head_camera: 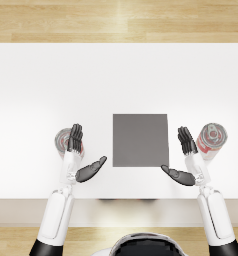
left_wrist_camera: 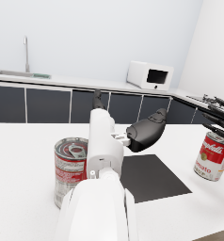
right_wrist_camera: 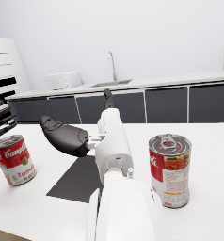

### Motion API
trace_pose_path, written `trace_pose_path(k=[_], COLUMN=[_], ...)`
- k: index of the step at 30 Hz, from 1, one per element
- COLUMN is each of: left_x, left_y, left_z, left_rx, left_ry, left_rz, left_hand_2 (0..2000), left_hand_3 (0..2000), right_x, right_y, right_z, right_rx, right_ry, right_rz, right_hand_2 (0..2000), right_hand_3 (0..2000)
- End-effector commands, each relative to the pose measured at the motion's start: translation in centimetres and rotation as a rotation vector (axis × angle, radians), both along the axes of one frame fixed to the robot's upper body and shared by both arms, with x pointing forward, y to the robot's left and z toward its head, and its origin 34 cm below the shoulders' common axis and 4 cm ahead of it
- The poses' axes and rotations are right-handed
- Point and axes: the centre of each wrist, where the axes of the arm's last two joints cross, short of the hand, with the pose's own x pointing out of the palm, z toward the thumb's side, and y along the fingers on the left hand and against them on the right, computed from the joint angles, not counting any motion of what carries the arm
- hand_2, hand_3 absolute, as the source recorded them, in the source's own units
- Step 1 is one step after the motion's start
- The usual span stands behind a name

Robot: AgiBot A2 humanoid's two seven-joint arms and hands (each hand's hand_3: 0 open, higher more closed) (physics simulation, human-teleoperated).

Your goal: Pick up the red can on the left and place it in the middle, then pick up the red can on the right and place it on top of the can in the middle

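On the white table a dark grey square mat lies in the middle. The left red-and-white soup can stands upright at its nine o'clock, just beside the left hand, whose fingers are spread wide and hold nothing. The right red-and-white soup can stands at three o'clock, beside the equally wide, empty right hand
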Motion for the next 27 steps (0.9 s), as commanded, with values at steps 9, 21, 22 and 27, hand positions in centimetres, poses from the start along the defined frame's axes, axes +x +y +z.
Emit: trace_pose_path(k=[9, 21, 22, 27], left_x=[0.0, 0.4, 0.5, 0.8], left_y=[0.0, 0.3, 0.6, 3.1], left_z=[0.0, 1.0, 1.5, 2.9], left_rx=[0.000, -0.025, -0.034, 0.061], left_ry=[0.000, -0.113, -0.146, -0.252], left_rz=[0.000, -0.024, -0.019, 0.114], left_hand_2=[0, 0, 0, 0], left_hand_3=[0, 0, 0, 0], right_x=[0.0, -0.1, -0.3, -0.4], right_y=[0.0, 0.3, 0.2, -2.3], right_z=[0.0, 0.9, 1.3, 2.8], right_rx=[0.000, 0.049, 0.065, 0.035], right_ry=[0.000, -0.068, -0.094, -0.203], right_rz=[0.000, -0.045, -0.064, -0.227], right_hand_2=[0, 0, 0, 0], right_hand_3=[0, 0, 0, 0])
